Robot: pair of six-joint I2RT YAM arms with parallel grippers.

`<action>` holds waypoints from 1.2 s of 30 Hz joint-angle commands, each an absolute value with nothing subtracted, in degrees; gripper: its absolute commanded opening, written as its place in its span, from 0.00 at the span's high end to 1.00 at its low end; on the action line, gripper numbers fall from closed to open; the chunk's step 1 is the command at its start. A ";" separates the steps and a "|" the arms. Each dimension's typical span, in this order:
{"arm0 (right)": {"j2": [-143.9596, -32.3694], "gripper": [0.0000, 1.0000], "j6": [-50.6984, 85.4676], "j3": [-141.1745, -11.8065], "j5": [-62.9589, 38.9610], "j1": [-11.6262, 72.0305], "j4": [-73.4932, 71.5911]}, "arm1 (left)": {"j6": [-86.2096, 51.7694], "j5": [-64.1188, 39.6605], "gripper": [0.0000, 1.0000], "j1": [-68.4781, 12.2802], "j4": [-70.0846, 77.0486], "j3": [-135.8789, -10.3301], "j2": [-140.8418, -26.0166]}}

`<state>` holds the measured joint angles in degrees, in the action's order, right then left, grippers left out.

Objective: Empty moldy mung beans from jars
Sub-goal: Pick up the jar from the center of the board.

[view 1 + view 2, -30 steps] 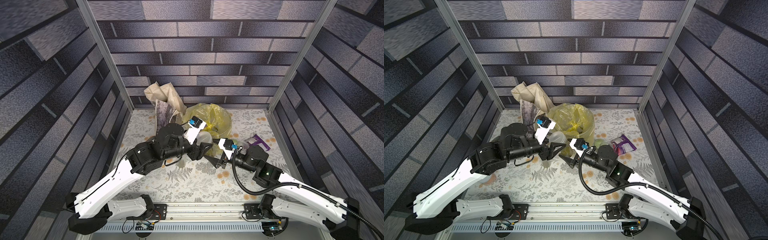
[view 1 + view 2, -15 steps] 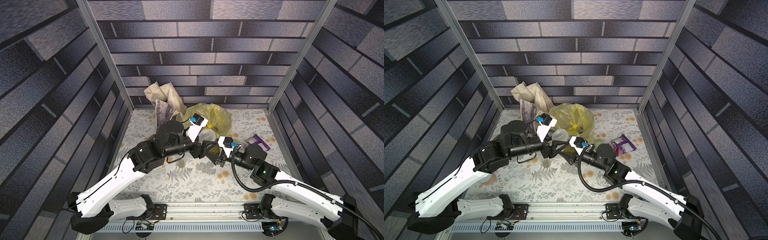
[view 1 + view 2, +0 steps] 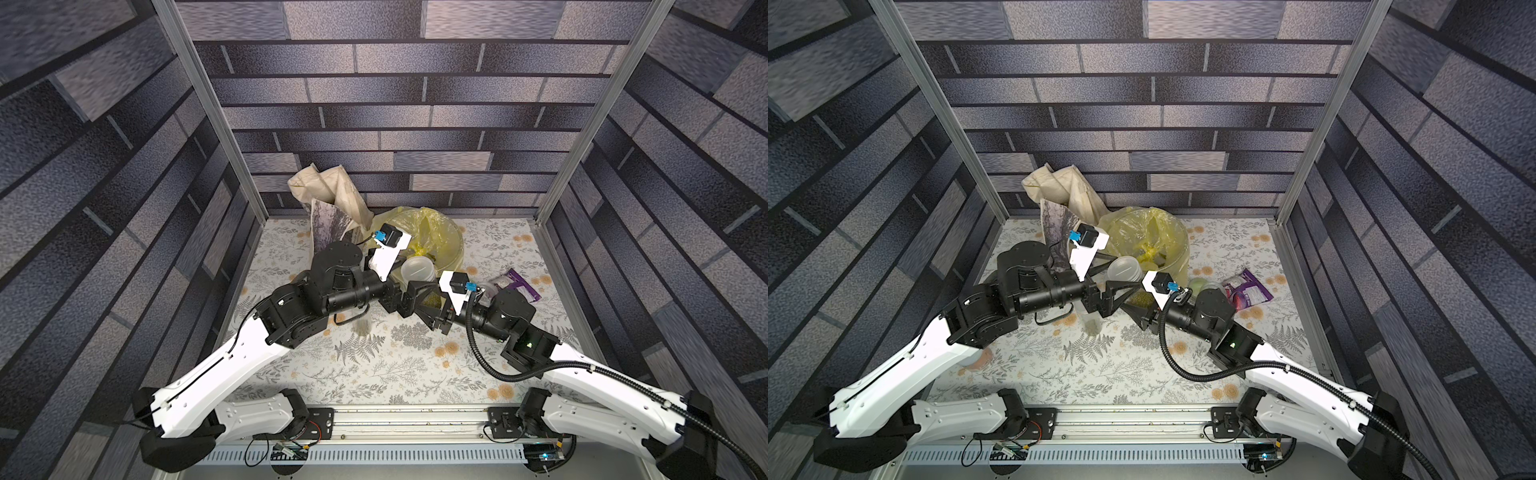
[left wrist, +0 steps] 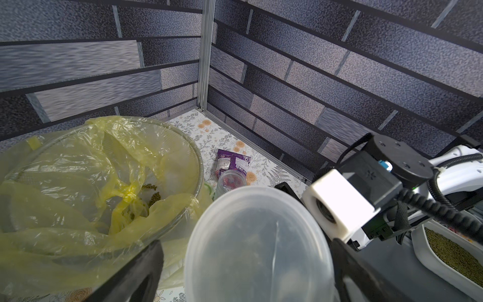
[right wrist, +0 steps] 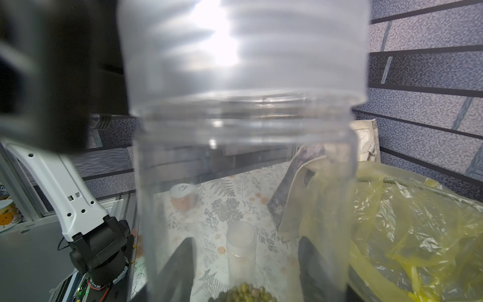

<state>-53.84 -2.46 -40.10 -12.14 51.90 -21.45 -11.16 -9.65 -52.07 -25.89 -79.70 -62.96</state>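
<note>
My right gripper (image 5: 247, 261) is shut on the lower part of a slim clear jar (image 5: 243, 157), held tilted above the table with its whitish lid (image 3: 417, 270) at the high end. A small heap of mung beans (image 5: 245, 292) lies at the jar's low end, between my fingers. My left gripper (image 4: 247, 245) stands open around that lid, with a gap on at least one side. More mung beans (image 4: 154, 196) lie in the yellow bag. A second slim jar (image 3: 362, 326) stands under my left forearm. The ribbed jar (image 3: 1212, 286) sits beside my right wrist.
The grey bucket lined with the yellow bag (image 3: 432, 232) stands just behind both grippers. A cream tote (image 3: 328, 199) leans in the back left corner. A purple packet (image 3: 519, 282) lies at the right. A small white-lidded pot (image 5: 183, 196) stands under my left arm.
My right gripper has closed on the jar. My left jaws have opened wide around its lid. My left gripper has risen a little.
</note>
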 commanded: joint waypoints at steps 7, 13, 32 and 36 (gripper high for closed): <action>-53.06 0.44 -0.08 -39.56 -12.75 50.96 -24.32 | -13.97 -8.55 0.00 -51.81 -18.81 -75.64 -58.37; -52.32 0.44 0.96 -39.65 -14.67 50.98 -24.53 | -13.12 -7.78 0.00 -51.68 -19.66 -76.43 -59.54; -51.45 0.43 2.51 -38.51 -16.95 50.98 -25.75 | -11.60 -7.69 0.00 -51.53 -17.51 -77.06 -62.00; -51.41 0.43 2.42 -38.46 -16.87 50.93 -25.92 | -11.34 -8.83 0.00 -51.51 -16.74 -77.43 -62.87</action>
